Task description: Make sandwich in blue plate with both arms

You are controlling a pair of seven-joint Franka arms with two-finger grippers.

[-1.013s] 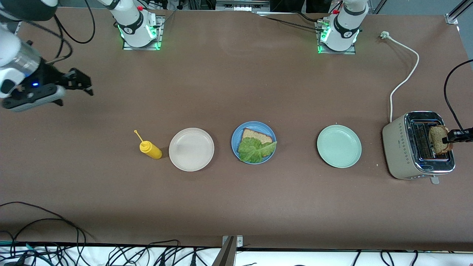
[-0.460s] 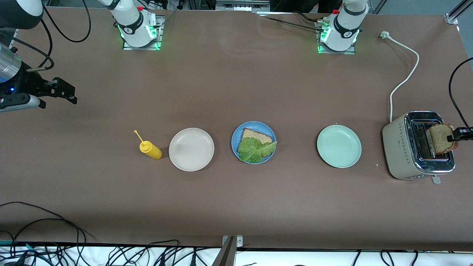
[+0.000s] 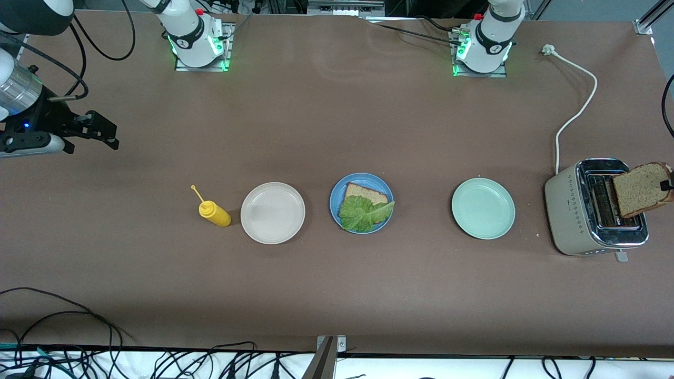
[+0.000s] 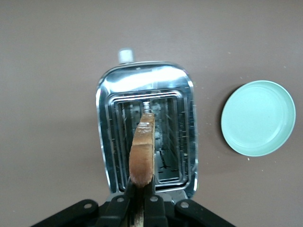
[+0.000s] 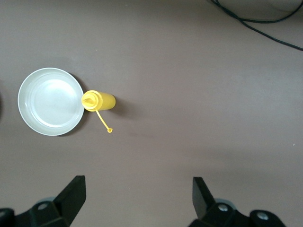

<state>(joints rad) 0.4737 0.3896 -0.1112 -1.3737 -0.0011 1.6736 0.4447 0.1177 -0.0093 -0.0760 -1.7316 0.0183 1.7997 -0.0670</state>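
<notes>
Left claw clenched on a bread slice, up over the toaster. Right claw wide open w/ nothing in it, waiting over bare tabletop. Blue plate mid-tabletop btw beige plate & mint plate, holding bread + lettuce.

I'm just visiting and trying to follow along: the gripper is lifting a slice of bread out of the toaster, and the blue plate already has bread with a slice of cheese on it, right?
Not cheese: the front view shows a green lettuce leaf on the bread in the blue plate. Otherwise right: the left gripper holds the bread slice above the toaster.
</notes>
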